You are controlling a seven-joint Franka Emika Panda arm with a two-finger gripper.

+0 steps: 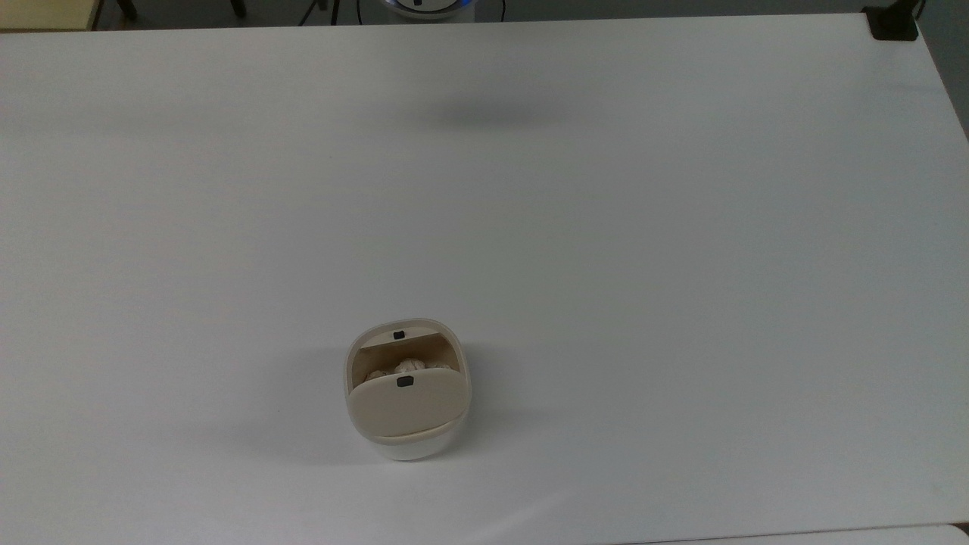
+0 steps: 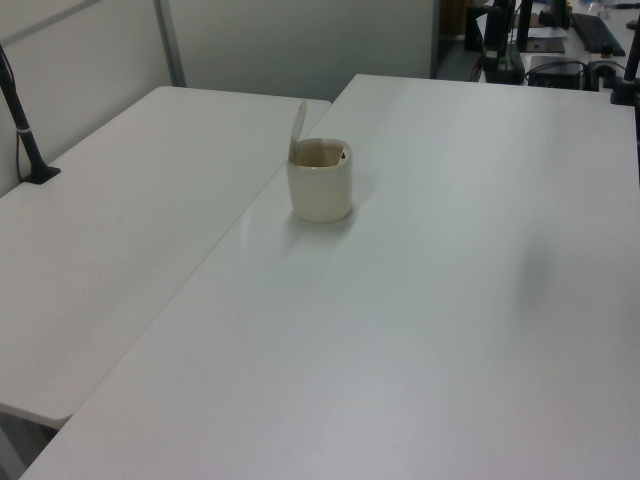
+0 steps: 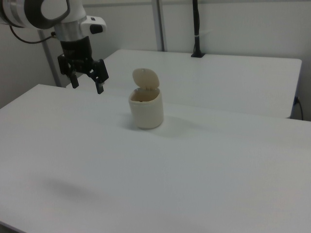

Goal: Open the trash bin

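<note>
Here, trash bin [image 3: 146, 113] stands lid [image 3: 146, 78] raised; probably light, tippable plastic. Gripper [image 3: 86, 87] well away from bin, fingers spread, empty.

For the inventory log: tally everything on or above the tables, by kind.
White desktop trash bin with beige lid raised: 1
Black two-finger gripper, fingers spread: 1
White tables: 2
Black upright poles: 3
Total: 7

Pale lumps [image 1: 409, 368] inside bin [image 1: 405, 446] — perhaps crumpled paper — half-hidden by lid [image 1: 405, 405]
</note>
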